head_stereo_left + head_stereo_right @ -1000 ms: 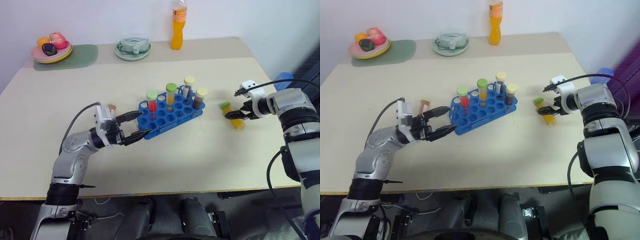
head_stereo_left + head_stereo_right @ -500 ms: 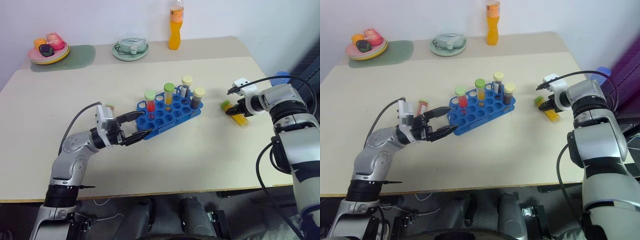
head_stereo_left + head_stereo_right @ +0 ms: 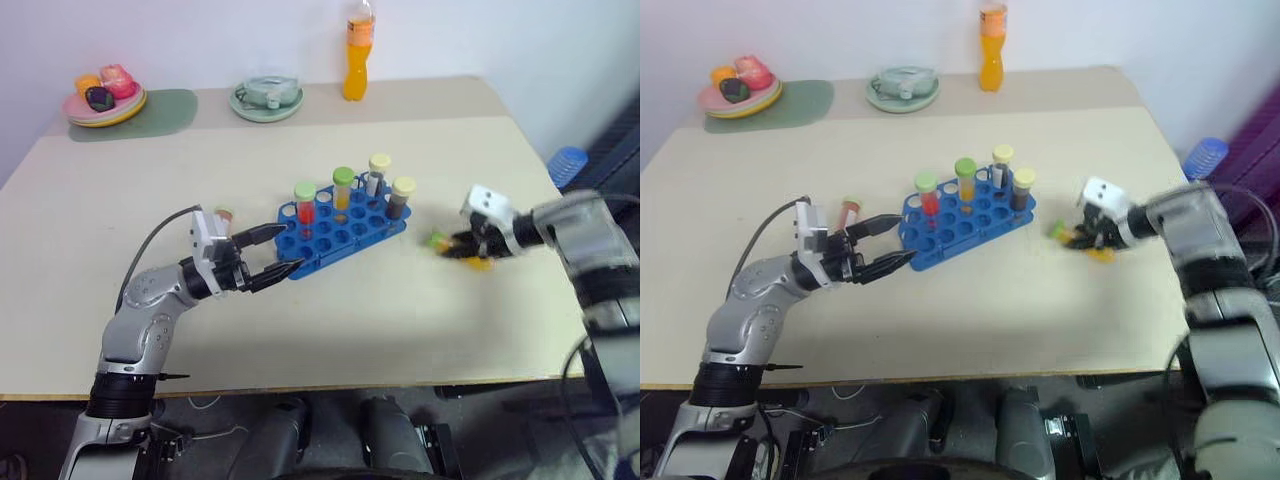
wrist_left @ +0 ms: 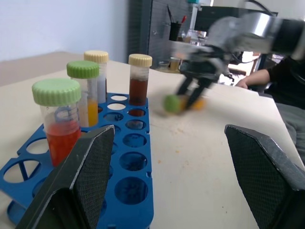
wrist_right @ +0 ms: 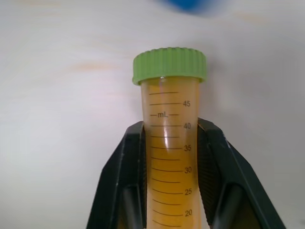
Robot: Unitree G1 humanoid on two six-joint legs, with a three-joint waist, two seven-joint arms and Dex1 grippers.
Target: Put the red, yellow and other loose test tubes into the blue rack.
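Orange bottle (image 3: pixel 357 55) (fruit plate (image 3: pixel 104 103) nearby)

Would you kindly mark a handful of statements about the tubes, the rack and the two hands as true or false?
1. The right hand is shut on a yellow tube with a green cap. True.
2. Four capped tubes stand in the blue rack. True.
3. The left hand holds a red tube. False: it is open and holds nothing, at the rack's near end.
4. The dark brown tube has a green cap. False: its cap is cream.
5. The orange bottle stands at the far edge of the table. True.
6. The rack is full. False: most holes are free.
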